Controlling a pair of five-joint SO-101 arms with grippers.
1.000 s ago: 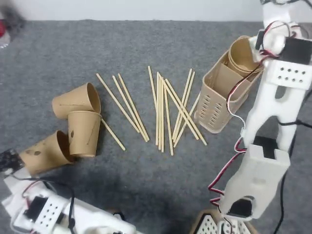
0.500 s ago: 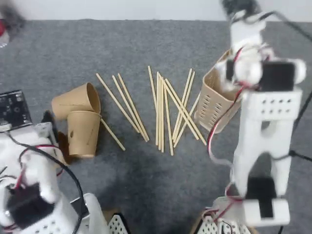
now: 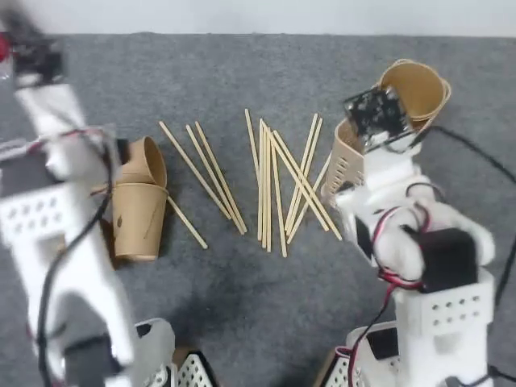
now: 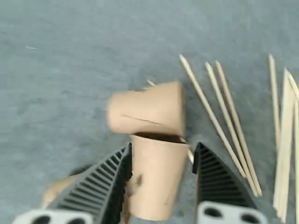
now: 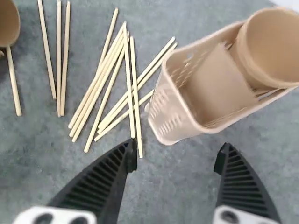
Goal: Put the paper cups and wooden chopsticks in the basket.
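Left pincer (image 4: pixel 163 148) gapes, well above the paper cups (image 4: pixel 156 186); right pincer (image 5: pixel 179 145) gapes near the basket (image 5: pixel 173 116).

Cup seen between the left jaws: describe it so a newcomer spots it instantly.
Start at the chopstick scatter in the middle of the carpet and look to its left. The paper cup lies there, seen between the left gripper's open jaws in the left wrist view. Unlike the neighbour lying crosswise, its narrow end points back toward the arms' bases, rim against that neighbour's side.
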